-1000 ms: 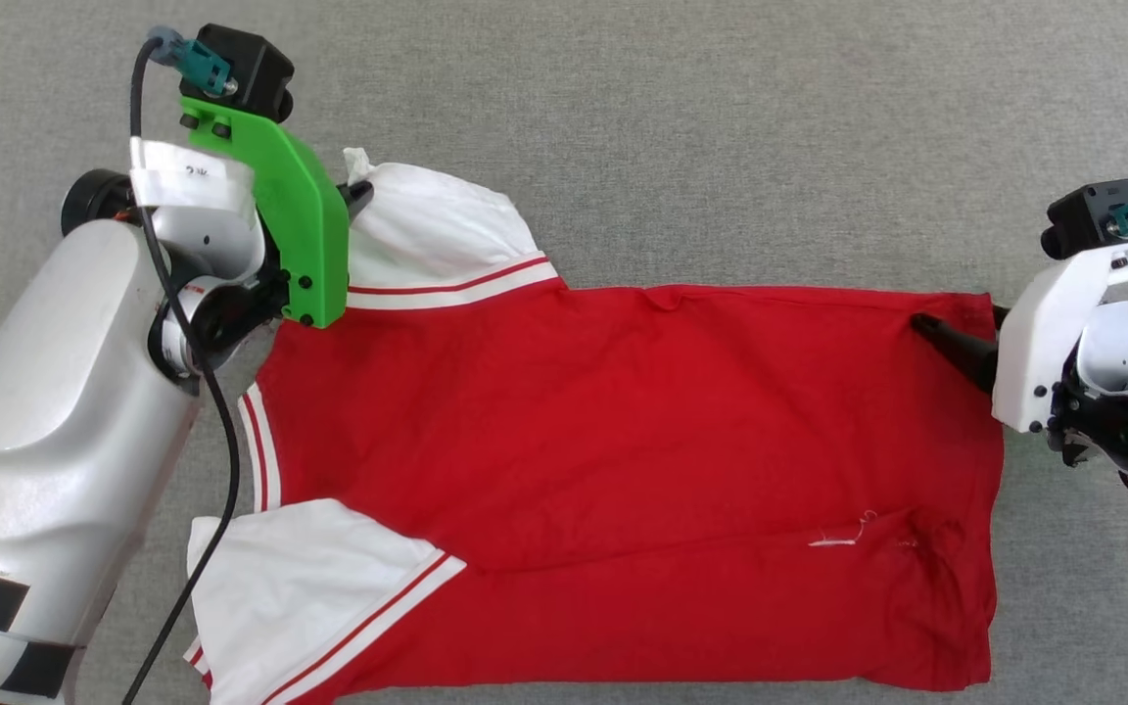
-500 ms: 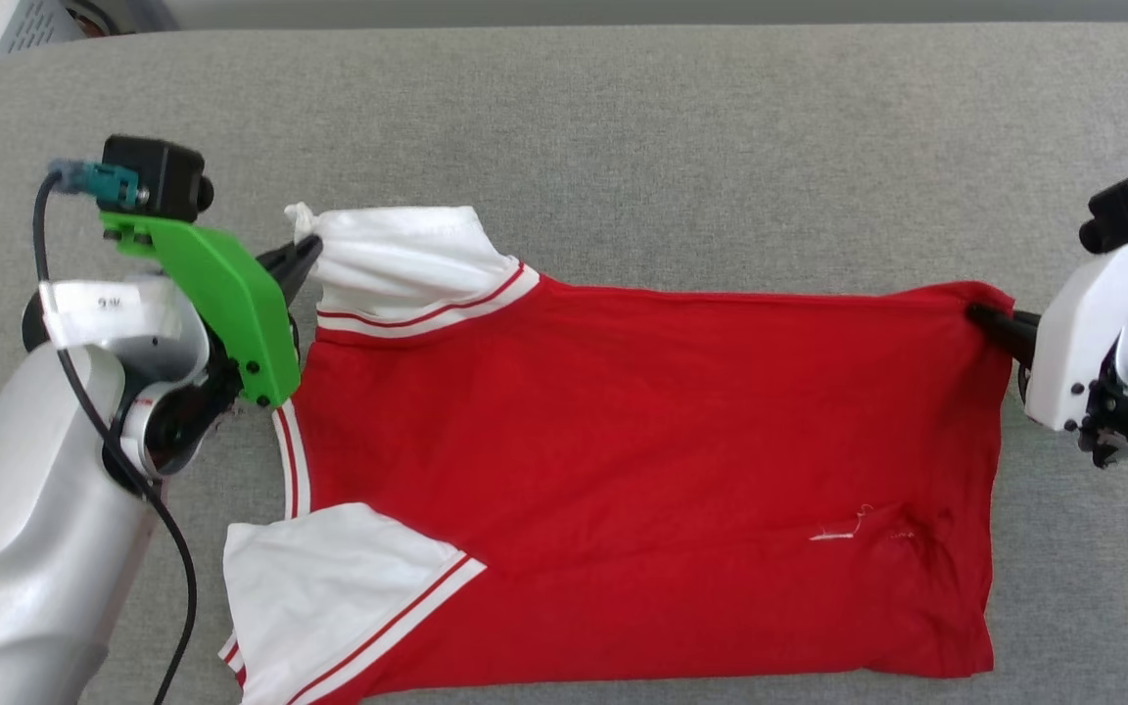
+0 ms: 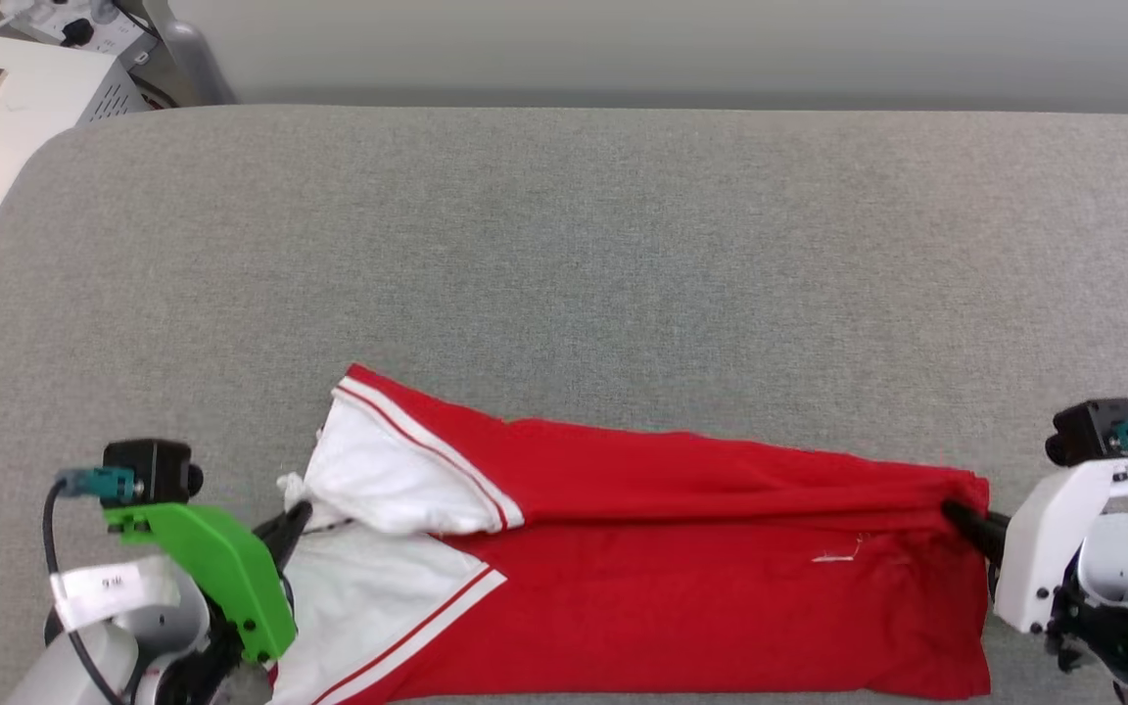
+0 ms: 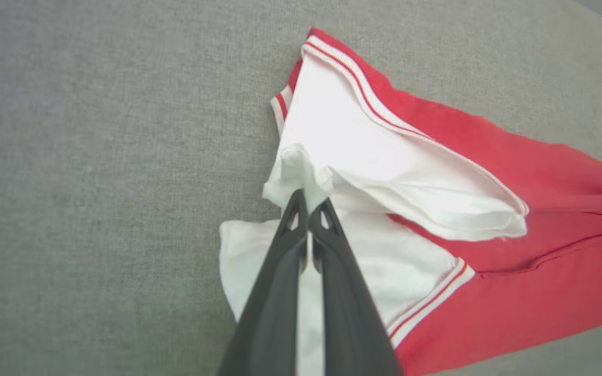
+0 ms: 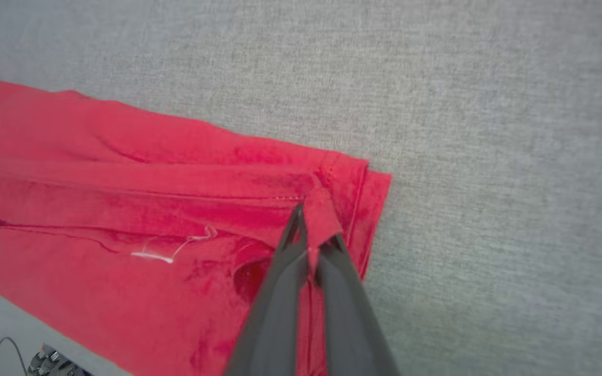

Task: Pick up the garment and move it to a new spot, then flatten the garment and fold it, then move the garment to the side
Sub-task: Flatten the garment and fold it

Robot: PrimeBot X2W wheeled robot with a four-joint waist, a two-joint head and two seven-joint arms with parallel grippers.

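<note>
Red garment [image 3: 681, 597] looks mid-fold: left tool [image 4: 309, 209] and right tool [image 5: 314, 235] each pinch a corner; next, lay both down at six o'clock.

garment [image 3: 681, 587] far edge pulled nearer, apparently folded over

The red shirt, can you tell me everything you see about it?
The red shirt is thin, soft-looking cloth with white panels and striped trim at its left end. It lies doubled over lengthwise, slightly wrinkled, on the grey padded surface. The left gripper pinches a white corner; the right gripper pinches a red hem corner.
</note>
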